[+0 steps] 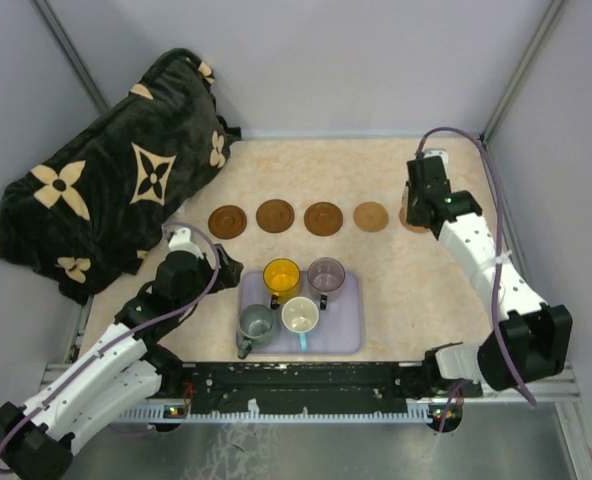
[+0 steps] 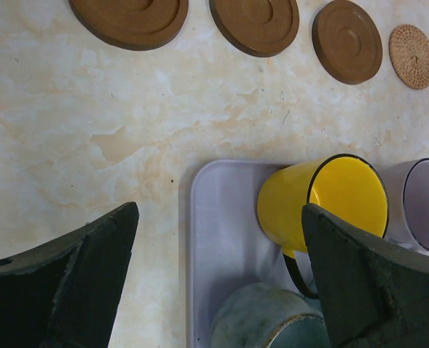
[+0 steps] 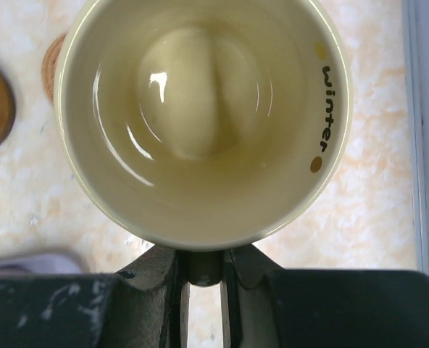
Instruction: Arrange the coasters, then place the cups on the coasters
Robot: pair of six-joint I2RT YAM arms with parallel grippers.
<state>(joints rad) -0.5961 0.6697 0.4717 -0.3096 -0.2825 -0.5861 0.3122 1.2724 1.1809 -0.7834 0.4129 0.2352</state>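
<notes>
Beige cup, handle clenched in the right gripper, hangs beyond the lavender tray, off its far right corner, at the row's end; seating unconfirmed. Coasters lie in a row beyond the tray: arranging judged done. Four cups stand in the tray, unplaced. Left gripper hovers released over its left edge.

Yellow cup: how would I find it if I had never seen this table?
Look for the lavender tray at the near edge of the table. On it, the yellow cup stands in the far row, on the left, beside a purple-grey cup. It is the only bright yellow thing there, inside and out.
</notes>
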